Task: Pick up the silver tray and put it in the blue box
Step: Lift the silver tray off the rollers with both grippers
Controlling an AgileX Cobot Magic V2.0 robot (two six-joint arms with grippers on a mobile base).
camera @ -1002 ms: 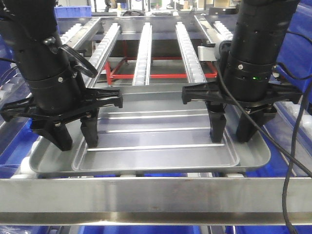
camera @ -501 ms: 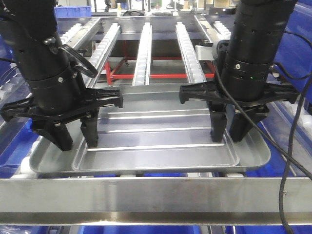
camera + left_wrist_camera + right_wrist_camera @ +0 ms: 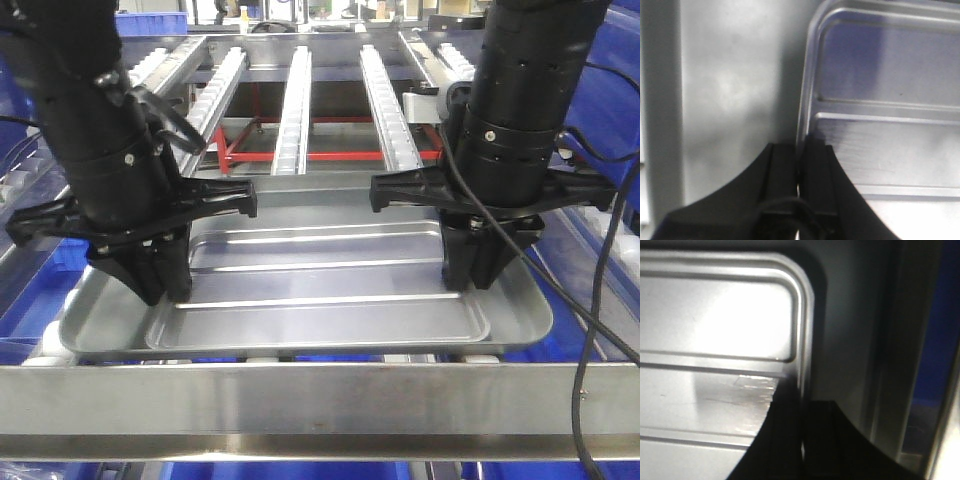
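OK, silver tray: shiny ridged metal, rounded corners. Left gripper and right gripper both clamped narrow on its inner ridge.

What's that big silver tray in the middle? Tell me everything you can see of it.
The silver tray is a large, shallow rectangle of shiny metal with rounded corners, a raised rim and a recessed centre panel crossed by long ridges. It is empty and lies roughly level on the roller rails, just behind a steel bar. The left gripper and the right gripper are each shut on the raised edge around its centre panel, one near each short end.
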